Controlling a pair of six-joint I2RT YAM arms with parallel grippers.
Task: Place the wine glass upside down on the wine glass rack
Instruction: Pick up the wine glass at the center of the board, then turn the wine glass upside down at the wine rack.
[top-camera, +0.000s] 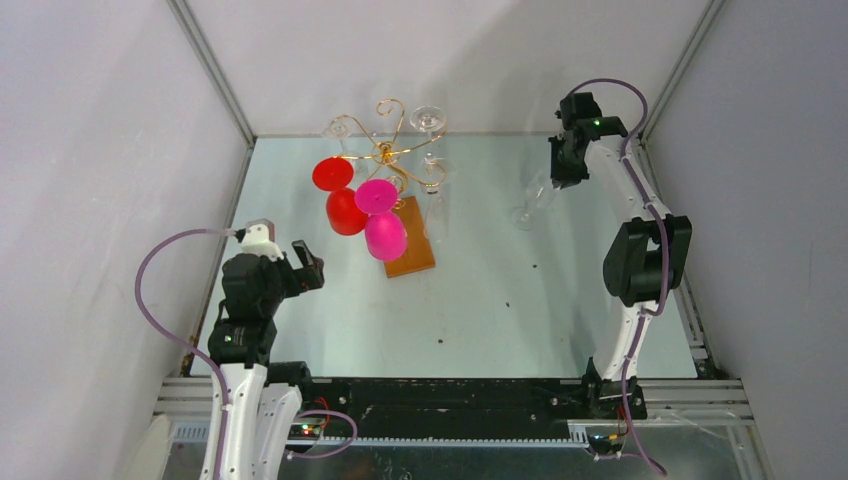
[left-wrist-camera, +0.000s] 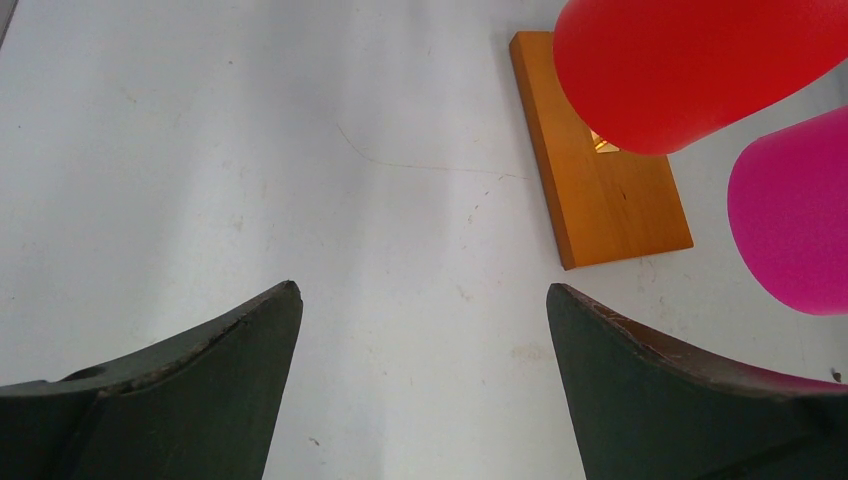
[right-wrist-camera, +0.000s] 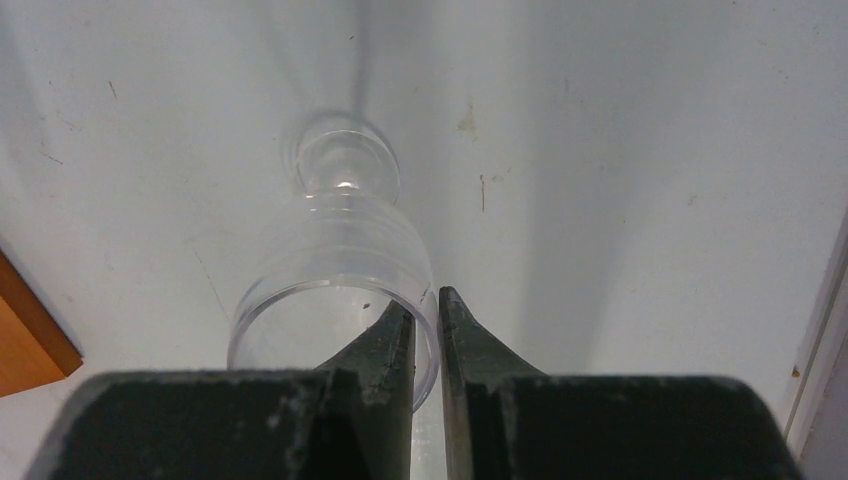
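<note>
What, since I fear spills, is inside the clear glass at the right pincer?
One finger of the right pincer sits inside the glass rim; otherwise it looks empty, table showing through. The pincer covers the rim's nearest part.

Top camera sits high above and behind me, tipped down and forward, far enough back to take in the whole table (top-camera: 500, 300). Left wrist camera now: it rides low and close over the tabletop, looking out between the fingers of my left gripper (left-wrist-camera: 422, 287) toward the wooden base of the wine glass rack (left-wrist-camera: 610, 190), with the red glass (left-wrist-camera: 690, 70) and pink glass (left-wrist-camera: 800, 220) hanging large at its upper right. The top view shows those same pieces mid-table. Right wrist camera is closer yet, looking down along my right gripper (right-wrist-camera: 426, 300) onto the clear wine glass (right-wrist-camera: 340, 250), which sits large near the middle of that view. A corner of the base shows at its left edge.
</note>
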